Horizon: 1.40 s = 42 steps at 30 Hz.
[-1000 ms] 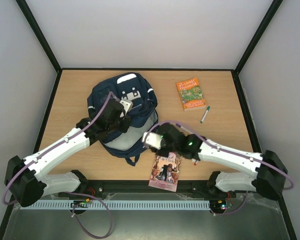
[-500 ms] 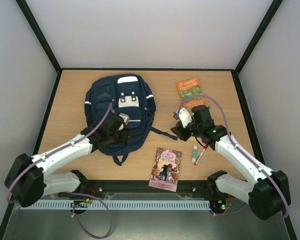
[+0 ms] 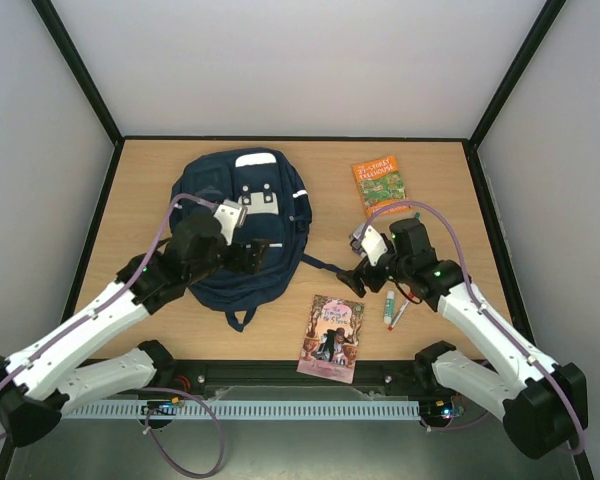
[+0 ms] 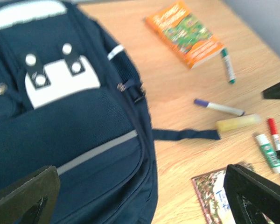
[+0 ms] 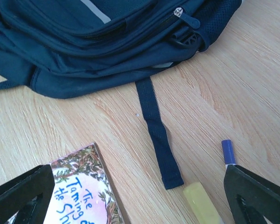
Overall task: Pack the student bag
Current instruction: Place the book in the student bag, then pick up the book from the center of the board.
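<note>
The student bag (image 3: 238, 215) is a navy backpack with white stripes and grey-white patches. It lies flat and zipped at the table's left middle, and also fills the left of the left wrist view (image 4: 60, 116). My left gripper (image 3: 248, 254) hovers open over the bag's lower right part, with nothing between its fingers (image 4: 25, 196). My right gripper (image 3: 360, 272) stands open above the bare wood beside the bag's loose strap (image 5: 158, 135). A pink book (image 3: 332, 337) lies near the front edge. An orange book (image 3: 380, 185) lies at the back right.
Loose on the wood right of the bag are a green marker (image 4: 227, 65), a purple-capped pen (image 4: 218, 107), a yellow highlighter (image 4: 238, 122), a red pen (image 4: 275, 135) and a green glue stick (image 3: 390, 308). Black frame rails border the table.
Both grippers have opened. The right arm swung from the bag's lower edge to the right. The left arm let go of the bag and rose. The bag now lies flat.
</note>
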Motion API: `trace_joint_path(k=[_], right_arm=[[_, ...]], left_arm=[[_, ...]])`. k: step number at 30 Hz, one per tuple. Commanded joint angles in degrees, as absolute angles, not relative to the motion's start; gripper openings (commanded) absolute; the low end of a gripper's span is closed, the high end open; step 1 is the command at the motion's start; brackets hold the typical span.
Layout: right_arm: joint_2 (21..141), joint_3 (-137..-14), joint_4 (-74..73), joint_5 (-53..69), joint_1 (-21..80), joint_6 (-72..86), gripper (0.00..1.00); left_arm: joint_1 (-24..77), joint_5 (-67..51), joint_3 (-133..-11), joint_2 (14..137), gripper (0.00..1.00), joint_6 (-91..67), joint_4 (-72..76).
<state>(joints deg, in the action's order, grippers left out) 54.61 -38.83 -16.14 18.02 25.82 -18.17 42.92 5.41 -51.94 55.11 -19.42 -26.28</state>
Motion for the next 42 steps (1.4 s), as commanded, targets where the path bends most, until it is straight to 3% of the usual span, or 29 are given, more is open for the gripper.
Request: trace_joint_path(k=[1,5,9,13,17,20,22,25,33,42], right_arm=[[52.23,-41.19,-22.92,16.92,25.6,-20.97,0.99],[51.58,-43.58,-26.98,17.15,25.58,-23.08,0.99],[52.07,-46.18,-30.89,16.68,25.58,-24.21,0.99],[53.4,-47.35,-29.16,5.61,25.58,-19.74,0.99],[53.89,-46.04,-32.19,5.68,25.53,-26.54,0.99],[53.28,-43.29,-34.72,8.75,25.52,-31.14,0.99],[53.85,-43.35,-39.4,13.94,25.54,-35.35,0.95],[53.01,-42.24,-44.49,17.28,25.57,-42.82,0.85],[49.92,-35.04,-47.0,12.35,30.37,-51.67,0.71],[51.31,-29.86,-40.55,7.0,45.34,-45.95,0.73]], left_arm=[[44.22,3.4,-52.95,51.6,0.99,-13.78,-20.53],[44.47,8.57,-53.06,54.91,0.99,-15.38,-17.64],[43.69,25.72,-55.14,66.32,0.99,-23.29,-22.92],[41.81,18.39,-58.56,72.94,0.99,-25.22,-21.28],[41.84,3.11,-51.01,69.02,0.99,-26.54,-8.23],[41.92,-4.67,-50.07,69.65,0.89,-26.46,-7.25],[42.19,-9.85,-50.32,71.52,0.76,-26.4,-9.73],[43.96,-17.12,-48.3,73.22,0.69,-28.17,-10.45],[51.4,-19.66,-45.35,75.22,0.68,-30.37,-12.63],[52.99,-20.04,-40.77,77.17,0.65,-33.04,-12.61]])
